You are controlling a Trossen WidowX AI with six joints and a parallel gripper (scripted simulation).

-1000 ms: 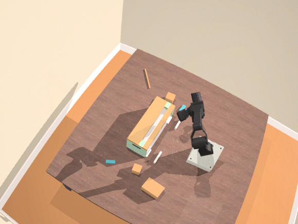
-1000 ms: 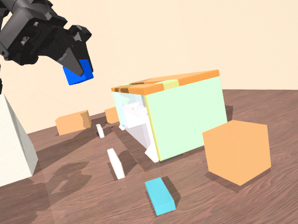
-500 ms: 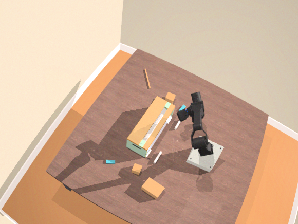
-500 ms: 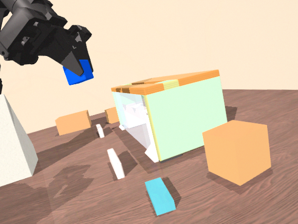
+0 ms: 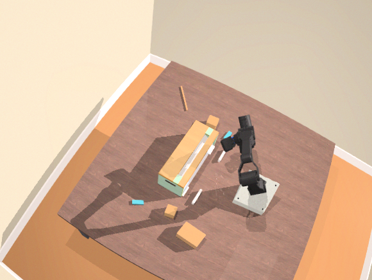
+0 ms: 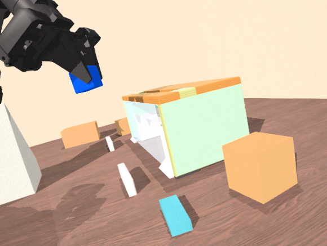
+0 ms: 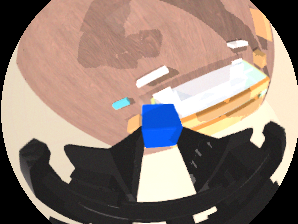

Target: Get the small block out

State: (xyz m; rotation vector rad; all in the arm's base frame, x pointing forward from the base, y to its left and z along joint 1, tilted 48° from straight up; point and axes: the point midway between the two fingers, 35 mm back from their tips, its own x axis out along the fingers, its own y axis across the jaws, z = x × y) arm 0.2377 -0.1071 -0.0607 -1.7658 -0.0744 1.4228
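The small blue block [image 6: 96, 74] [image 7: 161, 120] is held between the two black fingers of my gripper [image 6: 95, 79] [image 7: 158, 128], which is shut on it. The block hangs in the air, well above the table [image 5: 272, 128] [image 6: 141, 223], with open space between it and the box [image 5: 179, 151] [image 6: 203, 127] [image 7: 200, 97]. In the exterior view it is higher in the picture than the box top and left of it. The box stands upright, with an orange slotted top, pale green ends and a clear front. In the top view the arm mostly hides the block.
White bars [image 5: 197, 196] [image 5: 221, 156] [image 6: 127, 180] lie before the box front. A cyan piece [image 5: 228, 134] [image 6: 176, 215] lies near the box's far end, another [image 5: 138, 202] beyond its near end. Orange blocks [image 5: 212, 122] [image 5: 170, 210] [image 5: 191, 235] flank the box. An orange stick [image 5: 183, 97] lies farther back.
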